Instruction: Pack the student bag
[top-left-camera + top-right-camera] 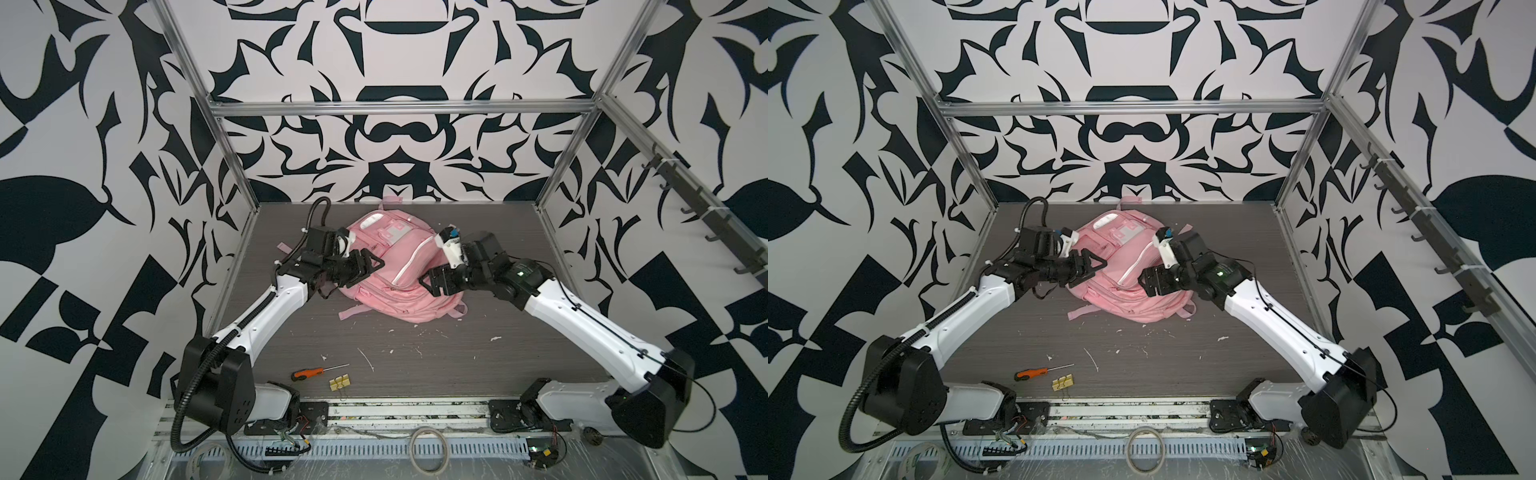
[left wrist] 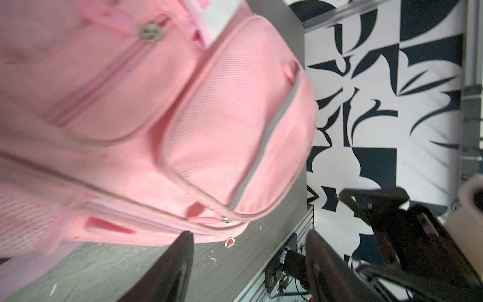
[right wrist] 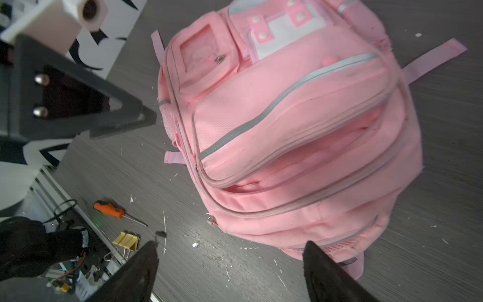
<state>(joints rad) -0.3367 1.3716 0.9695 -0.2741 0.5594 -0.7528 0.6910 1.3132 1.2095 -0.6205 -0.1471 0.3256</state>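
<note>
Writing: pale patch [image 3: 292,34] with pink snap tabs high on the front of the student bag [image 3: 287,125], too blurred for any lettering to be read; clear window pocket [image 3: 198,49] just beside it, contents unreadable
Hidden: left flank of the bag behind the left gripper [image 1: 368,272] and its wrist in both top views; right flank behind the right gripper [image 1: 434,282]
Cut off: in the left wrist view only part of the bag in frame, smeared and soft; in the right wrist view nearly all of it, one bottom corner behind a fingertip
Opening: zip mouth gaping below the striped front pocket [image 3: 261,112]; pink lining inside; anything within impossible to tell
Bag position: lying on the dark table [image 1: 498,353], far middle, between the two grippers, front face up
Bag direction: long axis running far to near, leaning a little to the right at the near end; carry loop [image 1: 392,202] toward the back wall, bottom toward the arm bases; loose straps [image 1: 353,311] trailing out on the near side and both flanks
Left jaws: spread apart, nothing between them; poised over the bag's left side; contact impossible to tell
Right jaws: spread wide, empty; over the bag's near right part; contact with the fabric impossible to tell
Near edge: orange-handled screwdriver [image 1: 307,373] and yellow binder clips [image 1: 340,382] just beside each other, well apart from the bag; white scraps [image 1: 368,361] scattered on the tabletop
</note>
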